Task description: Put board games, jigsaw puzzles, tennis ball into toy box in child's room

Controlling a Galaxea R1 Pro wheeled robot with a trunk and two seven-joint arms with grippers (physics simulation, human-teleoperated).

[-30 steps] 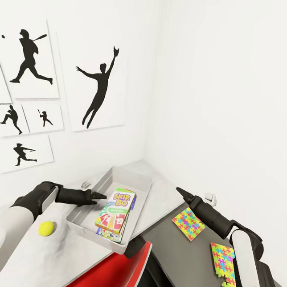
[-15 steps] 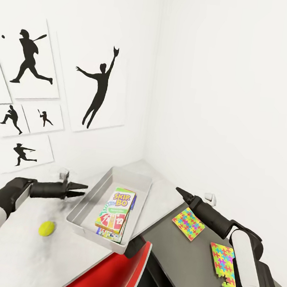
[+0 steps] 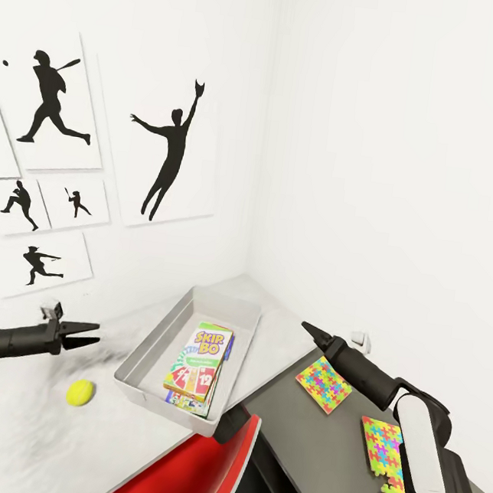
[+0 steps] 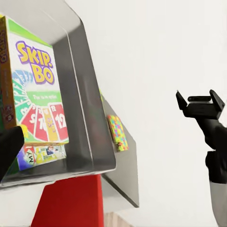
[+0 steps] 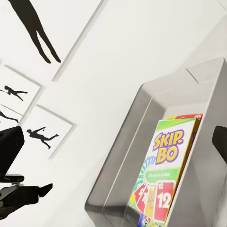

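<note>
The light-grey toy box (image 3: 161,328) sits on the table's pale top (image 3: 23,435). Inside it lies a stack of board games with the Skip-Bo box (image 3: 200,356) uppermost, and the edges of others show under it. The tennis ball (image 3: 80,393) rests on the table left of the box. My left gripper (image 3: 98,334) hovers open above and beyond the ball, well left of the box. Two jigsaw puzzles (image 3: 324,384) (image 3: 384,456) lie on the dark wing. My right gripper (image 3: 304,327) hangs open near the farther puzzle, and the left wrist view shows its fingers (image 4: 181,100) spread.
A red chair back (image 3: 187,478) stands against the table's front edge below the toy box. White walls meet in a corner behind the table, and black baseball-player prints (image 3: 169,156) hang on the left one. The dark wing (image 3: 308,439) runs to the right.
My left arm has drawn back to the left, from the toy box's rim to a spot above the ball. The right arm, the toys and the box have not moved.
</note>
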